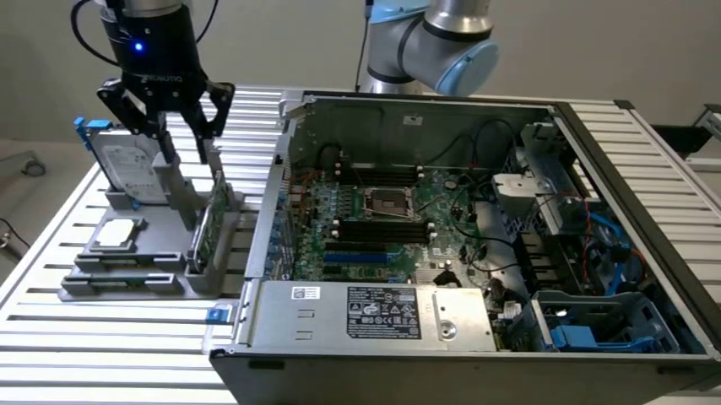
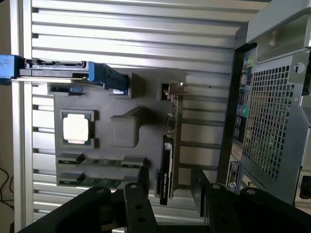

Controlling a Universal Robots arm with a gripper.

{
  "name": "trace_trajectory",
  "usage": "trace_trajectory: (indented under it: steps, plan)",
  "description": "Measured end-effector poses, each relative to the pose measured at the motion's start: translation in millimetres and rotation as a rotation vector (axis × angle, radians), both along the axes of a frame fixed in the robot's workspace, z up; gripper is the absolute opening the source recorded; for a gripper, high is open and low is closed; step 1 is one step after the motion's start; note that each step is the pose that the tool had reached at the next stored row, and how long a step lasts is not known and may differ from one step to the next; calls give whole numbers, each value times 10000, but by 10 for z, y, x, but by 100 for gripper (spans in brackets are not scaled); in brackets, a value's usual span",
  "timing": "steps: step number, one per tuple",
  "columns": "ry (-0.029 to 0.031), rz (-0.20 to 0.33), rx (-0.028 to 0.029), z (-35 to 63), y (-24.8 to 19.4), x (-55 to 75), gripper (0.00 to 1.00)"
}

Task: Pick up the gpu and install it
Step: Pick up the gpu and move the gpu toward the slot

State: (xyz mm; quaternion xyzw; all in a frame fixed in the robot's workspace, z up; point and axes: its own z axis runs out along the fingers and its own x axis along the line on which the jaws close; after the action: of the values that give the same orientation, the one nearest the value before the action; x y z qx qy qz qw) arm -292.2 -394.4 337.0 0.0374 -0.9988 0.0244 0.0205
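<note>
Jaws partly open, holding nothing. Gripper point(image 1: 187, 150) hangs over the gray fixture point(image 1: 121, 285). In the wrist view the gripper point(image 2: 171, 187) has one finger on each side of the gpu point(image 2: 167, 167), with a gap on both sides and no contact. In the exterior view the gpu point(image 1: 214, 221) stands on edge in a slot at the fixture's edge nearest the computer case point(image 1: 372, 325), not installed, fingertips about level with its top edge. On the same fixture: hard drive point(image 1: 127, 164) in a blue frame, upright, on the far side of the gripper from the case; processor chip point(image 1: 118, 233) lying flat in its pocket; memory sticks point(image 2: 92, 163) in slots beside the chip. Case lid off, motherboard point(image 1: 389, 221) exposed. Everything sits on a slatted metal table point(image 1: 67, 342).
</note>
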Motion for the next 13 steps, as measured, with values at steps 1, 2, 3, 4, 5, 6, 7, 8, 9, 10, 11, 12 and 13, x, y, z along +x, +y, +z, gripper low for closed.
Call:
trace_trajectory:
  steps: [1, 2, 3, 4, 5, 6, 7, 8, 9, 10, 11, 12, 13]
  plan:
    - [0, 0, 0, -18, 0, -4, 48]
    - [-1, 0, 1, -36, 0, -8, 48]
    - [-1, 1, 0, -55, 0, -12, 48]
    - [-1, 1, 0, -73, -1, -15, 48]
    - [0, 1, 0, -91, -1, -18, 48]
    - [0, 1, 0, -109, -2, -21, 48]
    - [0, 0, 0, -127, -3, -24, 48]
    - [-1, 1, 0, -146, -4, -26, 48]
    - [-2, 1, 1, -164, -5, -28, 48]
    - [-1, 0, 0, -181, -7, -30, 48]
    - [-2, -1, 0, -200, -9, -32, 48]
    - [-2, -1, 0, -218, -12, -33, 48]
    - [-2, 0, 0, -237, -14, -33, 48]
